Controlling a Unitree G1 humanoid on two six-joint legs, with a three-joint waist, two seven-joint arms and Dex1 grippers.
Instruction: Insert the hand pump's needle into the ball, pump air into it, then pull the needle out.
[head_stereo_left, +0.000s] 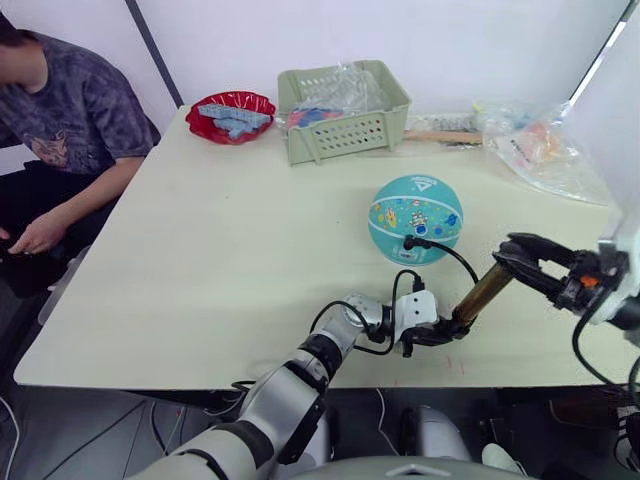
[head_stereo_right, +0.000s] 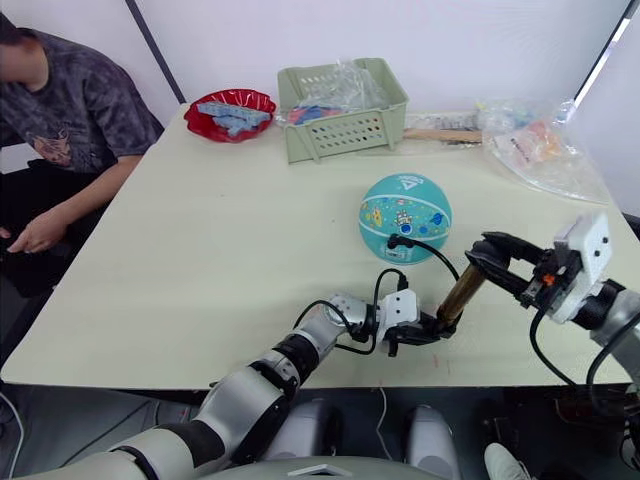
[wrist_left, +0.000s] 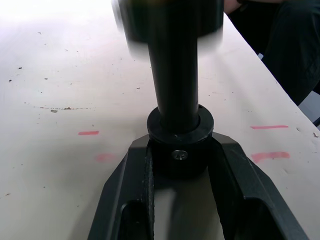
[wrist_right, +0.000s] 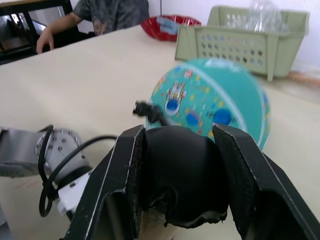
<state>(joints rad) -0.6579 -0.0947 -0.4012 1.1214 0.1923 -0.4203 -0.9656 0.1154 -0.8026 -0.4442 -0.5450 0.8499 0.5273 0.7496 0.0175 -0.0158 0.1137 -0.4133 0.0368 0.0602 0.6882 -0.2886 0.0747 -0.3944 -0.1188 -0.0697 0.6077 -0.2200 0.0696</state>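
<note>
Ball (head_stereo_left: 416, 218) sits on the counter (head_stereo_left: 230, 240), just in front of the green basket (head_stereo_left: 343, 110). Needle (head_stereo_left: 410, 241) is in the ball's near side, with the black hose looping down from it. Pump (head_stereo_left: 481, 294) is tilted just in front of the ball, between both hands: left hand (head_stereo_left: 432, 331) clamps its lower black end cap near the counter's front edge, right hand (head_stereo_left: 520, 258) grips the upper black end. Red bowl (head_stereo_left: 231, 116) lies left of the basket, a plastic bag (head_stereo_left: 545, 148) to its right. A person (head_stereo_left: 60, 110) sits at the counter's left side.
</note>
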